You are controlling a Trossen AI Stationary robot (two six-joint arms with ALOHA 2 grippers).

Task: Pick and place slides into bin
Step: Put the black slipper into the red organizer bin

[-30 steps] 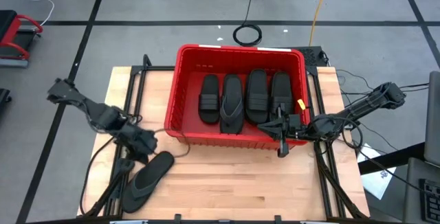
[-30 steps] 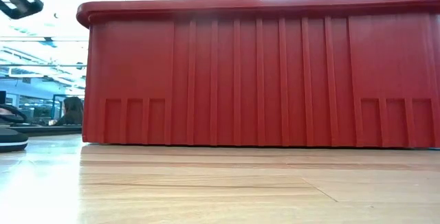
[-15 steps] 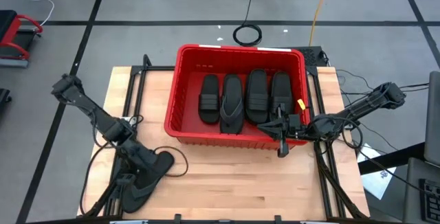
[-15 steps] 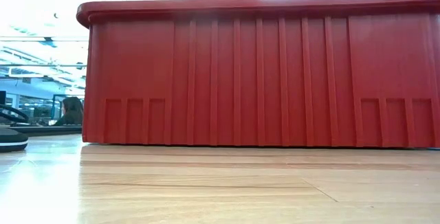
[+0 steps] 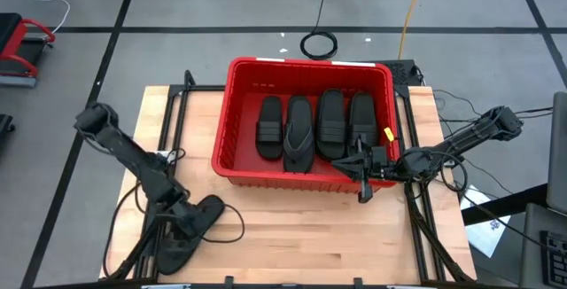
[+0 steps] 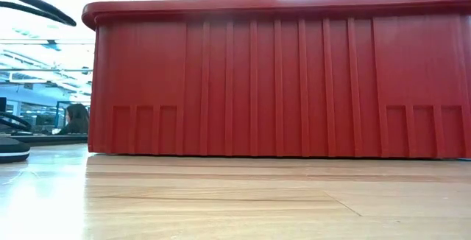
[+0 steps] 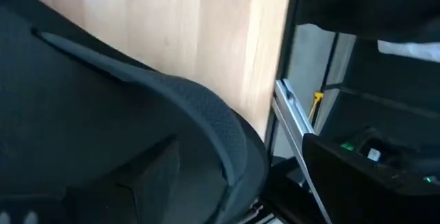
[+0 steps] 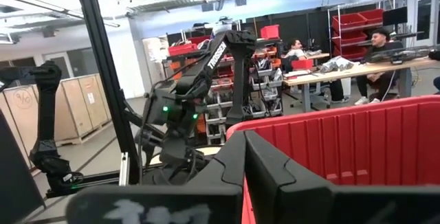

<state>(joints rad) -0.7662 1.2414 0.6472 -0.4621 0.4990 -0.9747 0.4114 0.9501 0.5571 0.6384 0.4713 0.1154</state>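
Down at the lower left of the high view, the left gripper (image 5: 188,221) sits low over a slide (image 5: 189,233) that lies on the table (image 5: 292,236) near its front left corner, well apart from the bin (image 5: 232,121); whether its fingers are open or closed on that slide cannot be told, since the left wrist view is filled with the slide's dark curved surface (image 7: 199,124) against the wood. Four more slides rest side by side inside the bin at the frame's centre: a band slide (image 5: 269,128), a thong one (image 5: 299,133), then two more band slides (image 5: 330,125) (image 5: 361,121). The right gripper (image 5: 361,181) hangs at the bin's front right corner, over the rim, and its fingers (image 8: 265,165) look pressed together with nothing between them. From table height the bin's ribbed wall (image 6: 280,85) fills most of the frame, with one slide's edge (image 6: 11,150) at the far left. Beyond the bin, the right wrist view shows a person (image 8: 379,52) seated at a bench in the upper right.
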